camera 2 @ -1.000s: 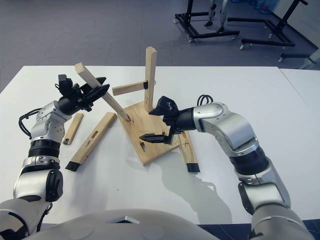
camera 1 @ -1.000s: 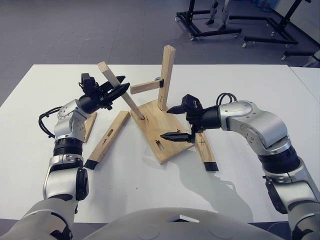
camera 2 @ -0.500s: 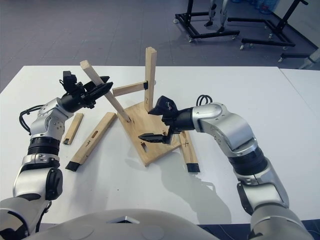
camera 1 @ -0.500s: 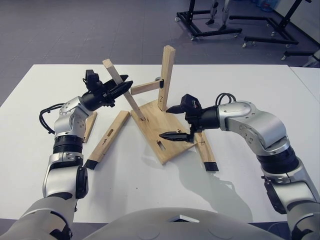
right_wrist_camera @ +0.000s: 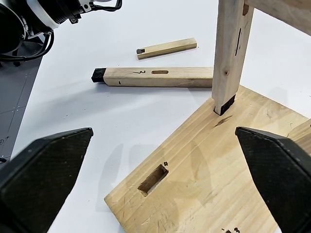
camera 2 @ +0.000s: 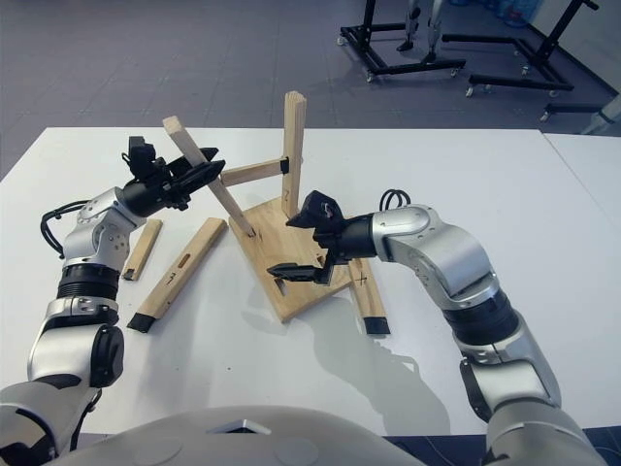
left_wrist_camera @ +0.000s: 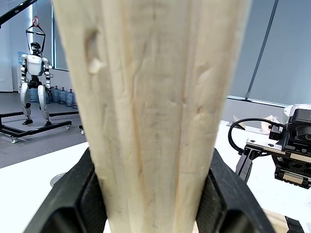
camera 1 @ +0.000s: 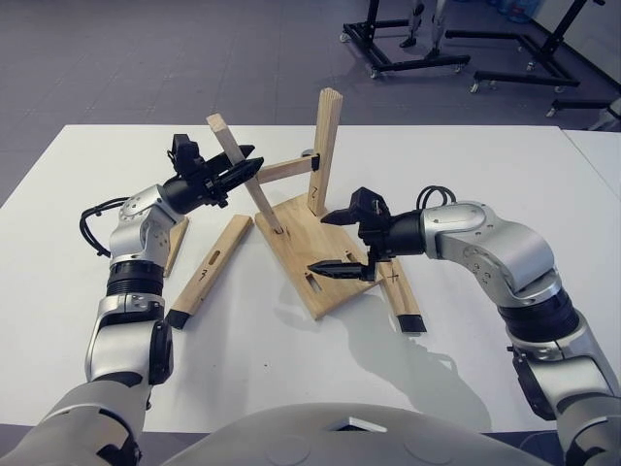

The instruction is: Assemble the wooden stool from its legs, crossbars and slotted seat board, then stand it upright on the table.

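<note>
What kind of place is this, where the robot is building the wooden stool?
Most likely a robotics lab or test hall. Beyond the white table, black wheeled stands sit on a wide grey floor, and another humanoid robot hangs in the background of the left wrist view.

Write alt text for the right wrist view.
Open right gripper hangs over the wooden seat board, which has an empty slot and a leg not yet fully seated in it. Beyond, on the white table, lie a loose leg with a black tip and a short crossbar.
</note>
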### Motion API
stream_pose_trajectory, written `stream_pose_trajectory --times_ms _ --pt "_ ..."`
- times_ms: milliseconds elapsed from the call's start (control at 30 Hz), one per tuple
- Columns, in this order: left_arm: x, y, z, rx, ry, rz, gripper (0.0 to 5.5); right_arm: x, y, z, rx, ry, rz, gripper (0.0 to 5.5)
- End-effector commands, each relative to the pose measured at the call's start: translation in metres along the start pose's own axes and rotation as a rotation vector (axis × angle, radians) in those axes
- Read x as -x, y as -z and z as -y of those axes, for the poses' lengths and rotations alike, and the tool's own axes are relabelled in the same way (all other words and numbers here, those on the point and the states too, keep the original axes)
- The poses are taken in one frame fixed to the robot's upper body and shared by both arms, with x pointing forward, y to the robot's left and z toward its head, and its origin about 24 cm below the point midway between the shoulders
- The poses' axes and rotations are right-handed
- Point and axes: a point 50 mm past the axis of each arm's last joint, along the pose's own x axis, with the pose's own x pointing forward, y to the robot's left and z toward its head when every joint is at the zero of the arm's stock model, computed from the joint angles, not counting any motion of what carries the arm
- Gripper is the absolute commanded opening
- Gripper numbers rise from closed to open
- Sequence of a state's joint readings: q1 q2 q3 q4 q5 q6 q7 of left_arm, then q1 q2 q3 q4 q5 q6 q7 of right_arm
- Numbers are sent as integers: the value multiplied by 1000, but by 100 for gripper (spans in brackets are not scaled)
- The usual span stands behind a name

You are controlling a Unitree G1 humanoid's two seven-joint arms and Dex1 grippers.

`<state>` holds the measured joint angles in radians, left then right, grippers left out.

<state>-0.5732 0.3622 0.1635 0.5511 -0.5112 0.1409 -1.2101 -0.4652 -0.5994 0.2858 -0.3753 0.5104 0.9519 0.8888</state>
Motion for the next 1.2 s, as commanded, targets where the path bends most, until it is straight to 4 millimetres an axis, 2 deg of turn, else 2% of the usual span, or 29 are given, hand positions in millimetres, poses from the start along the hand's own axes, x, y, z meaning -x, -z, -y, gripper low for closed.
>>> stream_pose_trajectory --times_ms 33,800,1200 --pt "-4 -8 -1 -7 1 23 201 0 0 -1 0 -3 -11 540" --pt "-10 -10 -3 7 -12 -15 201 -2 -2 -1 -2 1 -5 540" --pt "-14 -12 -1 -67 -2 -50 201 -2 -2 -1 -2 -1 -6 540"
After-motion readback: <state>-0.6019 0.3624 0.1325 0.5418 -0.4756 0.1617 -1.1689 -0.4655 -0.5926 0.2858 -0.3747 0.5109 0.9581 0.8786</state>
